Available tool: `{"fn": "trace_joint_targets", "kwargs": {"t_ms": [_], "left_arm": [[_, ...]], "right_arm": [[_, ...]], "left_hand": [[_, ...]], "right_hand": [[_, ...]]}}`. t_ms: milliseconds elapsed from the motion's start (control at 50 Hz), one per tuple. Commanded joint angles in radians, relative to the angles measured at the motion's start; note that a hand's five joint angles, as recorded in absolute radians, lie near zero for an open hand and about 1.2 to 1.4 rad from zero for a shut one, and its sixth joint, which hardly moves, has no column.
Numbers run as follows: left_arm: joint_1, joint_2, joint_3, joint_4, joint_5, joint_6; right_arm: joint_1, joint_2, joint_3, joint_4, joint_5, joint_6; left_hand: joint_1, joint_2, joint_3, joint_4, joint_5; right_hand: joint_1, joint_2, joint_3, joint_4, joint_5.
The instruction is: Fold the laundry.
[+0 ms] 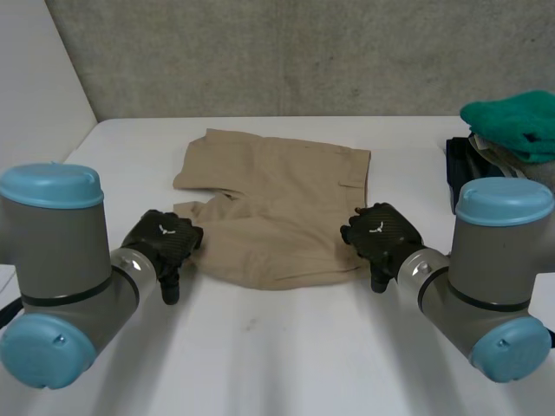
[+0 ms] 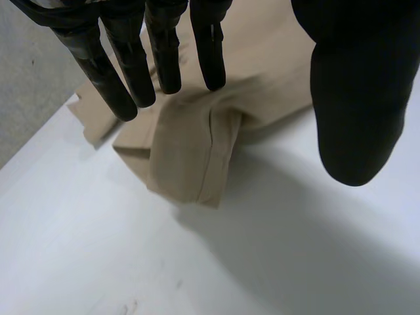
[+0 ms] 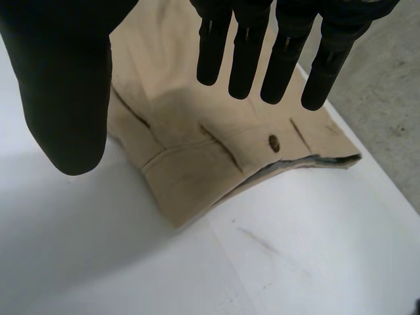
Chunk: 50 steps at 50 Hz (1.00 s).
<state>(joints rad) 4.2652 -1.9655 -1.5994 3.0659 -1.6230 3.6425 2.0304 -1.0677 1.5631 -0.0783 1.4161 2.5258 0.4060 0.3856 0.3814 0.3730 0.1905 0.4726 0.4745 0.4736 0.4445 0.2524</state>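
- Shorts of tan woven cloth (image 1: 277,208) lie spread on the white table (image 1: 286,347), waistband end toward the robot's right, leg hems toward its left.
- The black left hand (image 1: 165,243) sits at the shorts' left side, by the near leg hem.
- In the left wrist view its fingers (image 2: 167,59) reach out straight over the hem fold, with the thumb (image 2: 357,98) held well apart from them; the hand is spread wide and grips nothing. Whether the fingertips touch the cloth cannot be told.
- The black right hand (image 1: 379,236) sits at the shorts' right side, by the near corner of the waistband.
- In the right wrist view its fingers (image 3: 246,59) are straight above the waistband, close to a small dark button (image 3: 273,143), and the thumb (image 3: 65,98) stands wide of them; this hand too is spread and has hold of nothing.
- A crumpled green towel-like cloth (image 1: 516,121) rests well to the right of the shorts, on top of a dark folded garment (image 1: 464,169).
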Motion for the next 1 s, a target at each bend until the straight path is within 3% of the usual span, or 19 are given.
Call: {"fn": "trace_joint_targets", "kwargs": {"t_ms": [20,100,200,260,280,380,480,560,580,680,780,860,920,1000], "left_arm": [[0.05,-0.116,0.055,0.123,-0.008,0.013],[0.062,-0.148,0.082,0.165,-0.009,0.01],[0.059,-0.183,0.098,0.152,0.011,0.011],[0.053,-0.193,0.096,0.148,0.026,0.011],[0.056,-0.196,0.096,0.143,0.034,0.013],[0.068,-0.161,0.087,0.099,0.034,0.039],[0.062,-0.047,0.02,-0.039,0.038,0.109],[0.032,0.057,-0.072,-0.223,0.038,0.22],[0.015,0.085,-0.106,-0.29,0.04,0.26],[-0.011,0.126,-0.166,-0.426,0.055,0.327],[-0.041,0.126,-0.091,-0.432,0.054,0.335],[-0.06,0.073,0.076,-0.379,0.032,0.326],[-0.06,-0.018,0.26,-0.264,0.023,0.304],[-0.06,-0.204,0.54,-0.084,-0.004,0.265]], "right_arm": [[-0.004,0.08,-0.028,-0.058,-0.016,0.005],[-0.002,0.118,-0.038,-0.109,-0.009,0.008],[-0.004,0.127,-0.044,-0.158,0.003,0.024],[-0.009,0.123,-0.051,-0.158,-0.002,0.045],[-0.01,0.121,-0.052,-0.155,-0.002,0.05],[-0.028,0.086,-0.052,-0.069,-0.025,0.06],[-0.068,-0.015,-0.058,0.201,-0.088,0.022],[-0.099,-0.073,-0.075,0.507,-0.132,-0.077],[-0.11,-0.078,-0.083,0.654,-0.14,-0.138],[-0.145,-0.086,-0.09,0.98,-0.154,-0.332],[-0.168,-0.086,-0.129,0.951,-0.16,-0.358],[-0.176,-0.051,-0.225,0.872,-0.169,-0.215],[-0.18,0.0,-0.322,0.772,-0.163,-0.093],[-0.179,0.083,-0.435,0.584,-0.088,0.039]], "left_hand": [[0.007,0.027,0.032,0.04,0.048],[0.095,0.115,0.12,0.128,0.136],[0.382,0.402,0.406,0.415,0.423],[0.629,0.649,0.653,0.662,0.669],[0.929,0.949,0.953,0.962,0.97],[0.99,1.011,1.015,1.023,1.031],[0.99,1.011,1.015,1.023,1.031],[0.99,1.011,1.015,1.023,1.031],[0.99,1.011,1.015,1.023,1.031],[0.99,1.011,1.015,1.023,1.031],[0.99,1.011,1.015,1.023,1.031],[0.99,1.011,1.015,1.023,1.031],[0.99,1.011,1.015,1.023,1.031],[0.99,1.011,1.015,1.023,1.031]], "right_hand": [[0.13,0.128,0.129,0.158,0.176],[0.265,0.263,0.264,0.293,0.311],[0.923,0.921,0.922,0.951,0.968],[0.924,0.922,0.923,0.952,0.969],[0.924,0.922,0.923,0.952,0.969],[0.924,0.922,0.923,0.952,0.969],[0.924,0.922,0.923,0.952,0.969],[0.924,0.922,0.923,0.952,0.969],[0.924,0.922,0.923,0.952,0.969],[0.924,0.922,0.923,0.952,0.969],[0.924,0.922,0.923,0.952,0.969],[0.924,0.922,0.923,0.952,0.969],[0.924,0.922,0.923,0.952,0.969],[0.924,0.922,0.923,0.952,0.969]]}}
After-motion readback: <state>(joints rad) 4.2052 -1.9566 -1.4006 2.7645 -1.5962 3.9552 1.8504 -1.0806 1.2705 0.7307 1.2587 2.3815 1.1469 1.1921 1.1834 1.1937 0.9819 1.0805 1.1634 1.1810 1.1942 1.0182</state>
